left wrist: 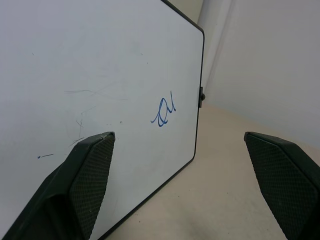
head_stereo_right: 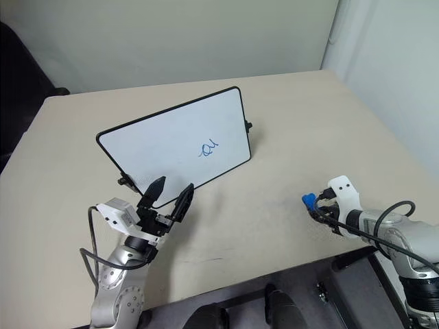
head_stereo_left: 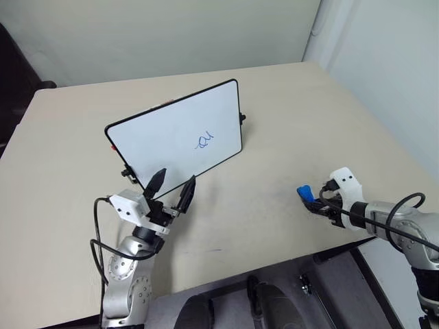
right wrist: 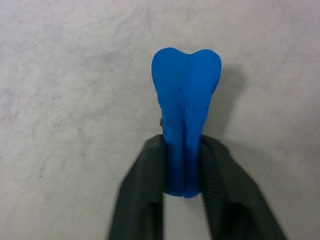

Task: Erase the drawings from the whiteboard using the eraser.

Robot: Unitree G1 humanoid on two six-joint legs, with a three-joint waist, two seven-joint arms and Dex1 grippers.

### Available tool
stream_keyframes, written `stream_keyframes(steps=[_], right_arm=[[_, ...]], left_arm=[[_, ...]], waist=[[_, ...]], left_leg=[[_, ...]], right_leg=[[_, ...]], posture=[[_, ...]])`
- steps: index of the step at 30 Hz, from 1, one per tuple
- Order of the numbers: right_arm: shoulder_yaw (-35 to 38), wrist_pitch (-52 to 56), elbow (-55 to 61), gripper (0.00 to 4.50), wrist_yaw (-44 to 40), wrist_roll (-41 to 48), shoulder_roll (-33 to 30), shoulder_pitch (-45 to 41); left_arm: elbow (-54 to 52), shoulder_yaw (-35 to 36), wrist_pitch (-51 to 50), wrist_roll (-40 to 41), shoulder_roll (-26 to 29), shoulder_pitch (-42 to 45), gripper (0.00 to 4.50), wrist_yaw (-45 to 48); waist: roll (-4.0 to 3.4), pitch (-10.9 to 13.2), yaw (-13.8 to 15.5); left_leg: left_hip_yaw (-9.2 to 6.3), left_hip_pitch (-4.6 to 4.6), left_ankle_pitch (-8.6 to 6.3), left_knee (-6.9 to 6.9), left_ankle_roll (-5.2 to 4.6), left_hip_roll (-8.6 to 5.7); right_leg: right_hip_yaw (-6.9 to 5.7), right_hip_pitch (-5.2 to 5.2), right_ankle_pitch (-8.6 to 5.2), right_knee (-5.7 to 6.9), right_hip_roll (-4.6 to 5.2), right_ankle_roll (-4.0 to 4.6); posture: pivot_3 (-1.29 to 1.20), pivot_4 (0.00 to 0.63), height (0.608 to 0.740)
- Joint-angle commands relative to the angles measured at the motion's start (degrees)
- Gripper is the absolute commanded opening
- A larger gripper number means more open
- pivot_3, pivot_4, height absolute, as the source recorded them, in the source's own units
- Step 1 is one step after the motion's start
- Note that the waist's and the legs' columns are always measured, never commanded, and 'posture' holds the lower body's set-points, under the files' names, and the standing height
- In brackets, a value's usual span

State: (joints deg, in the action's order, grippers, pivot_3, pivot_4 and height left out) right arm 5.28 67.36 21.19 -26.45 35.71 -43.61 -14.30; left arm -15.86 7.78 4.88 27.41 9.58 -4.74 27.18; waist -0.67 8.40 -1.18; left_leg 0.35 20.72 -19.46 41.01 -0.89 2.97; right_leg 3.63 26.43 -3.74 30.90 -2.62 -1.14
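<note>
Here the whiteboard (head_stereo_left: 175,133) stands propped on the beige table (head_stereo_left: 274,103), leaning back, its white face turned toward the robot. The drawings (head_stereo_left: 204,141), a small blue loopy scribble, sit on the board's face toward its right side, a little below the middle; faint grey marks show elsewhere on the surface in the left wrist view.

The left gripper (head_stereo_left: 173,184) is raised just in front of the board's lower edge, near its left corner, its two black fingers spread wide apart with nothing between them. In the left wrist view one finger (left wrist: 85,180) overlaps the board's face and the other lies over the table beside it.

The right gripper (head_stereo_left: 313,201) is low over the table, well to the right of the board. Its fingers are clamped tight on the eraser (right wrist: 185,115), a soft blue block squeezed so that it folds along its middle, with its far end sticking out past the fingertips just above the tabletop.
</note>
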Motion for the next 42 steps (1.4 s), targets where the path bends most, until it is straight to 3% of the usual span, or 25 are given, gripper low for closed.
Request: stream_keyframes(steps=[1,7,14,28,38,42], right_arm=[[-1.0,-3.3,3.3,0.27,-2.6,-1.3,-1.8,1.2],[1.1,-6.8,6.1,0.26,-5.3,1.0,0.0,1.6],[1.8,-11.2,5.9,0.25,-4.7,2.7,6.6,-3.1],[-7.0,-21.2,1.2,0.25,-4.4,-2.8,18.4,-12.5],[-14.3,-32.1,-15.1,0.25,-2.1,-10.9,32.5,-21.8],[-14.2,-36.1,-23.9,0.25,0.3,-15.0,36.6,-26.1]], left_arm=[[-2.2,0.2,0.8,0.5,0.2,0.3,4.50,0.3],[-2.1,-0.3,0.9,0.2,-0.1,0.4,4.50,0.5],[-1.2,0.5,1.2,-0.9,0.4,0.9,4.50,-0.2],[1.3,2.5,1.7,-1.2,1.0,1.7,4.50,-0.4],[1.0,3.0,1.5,-0.2,0.9,1.0,4.50,0.4],[0.6,3.3,1.3,0.2,1.1,0.8,4.50,0.5]], waist=[[0.00,0.0,0.0],[0.00,0.0,0.0],[0.00,0.0,0.0],[-0.01,0.0,0.0],[0.01,0.0,-0.2],[0.01,0.0,-0.2]], left_leg=[[0.00,0.00,0.00,0.00,0.00,0.00],[0.01,-0.01,0.00,0.01,0.00,-0.02],[0.02,-0.05,0.00,0.04,0.00,-0.03],[0.01,-0.10,0.02,0.05,0.02,0.10],[0.03,-0.09,0.07,0.04,0.09,0.12],[0.06,-0.05,0.08,0.04,0.12,0.12]], right_leg=[[0.00,0.00,0.00,0.00,0.00,0.00],[0.02,0.00,0.00,0.01,0.00,0.00],[0.04,-0.01,0.03,0.04,0.00,0.03],[0.25,0.03,0.19,0.07,0.09,0.29],[0.81,0.24,0.36,0.17,-0.02,0.39],[0.84,0.31,0.73,0.18,-0.01,0.92]], posture=[[0.00,0.150,0.740],[0.00,0.150,0.740],[0.00,0.150,0.740],[0.00,0.150,0.740],[0.00,0.150,0.740],[0.00,0.150,0.740]])
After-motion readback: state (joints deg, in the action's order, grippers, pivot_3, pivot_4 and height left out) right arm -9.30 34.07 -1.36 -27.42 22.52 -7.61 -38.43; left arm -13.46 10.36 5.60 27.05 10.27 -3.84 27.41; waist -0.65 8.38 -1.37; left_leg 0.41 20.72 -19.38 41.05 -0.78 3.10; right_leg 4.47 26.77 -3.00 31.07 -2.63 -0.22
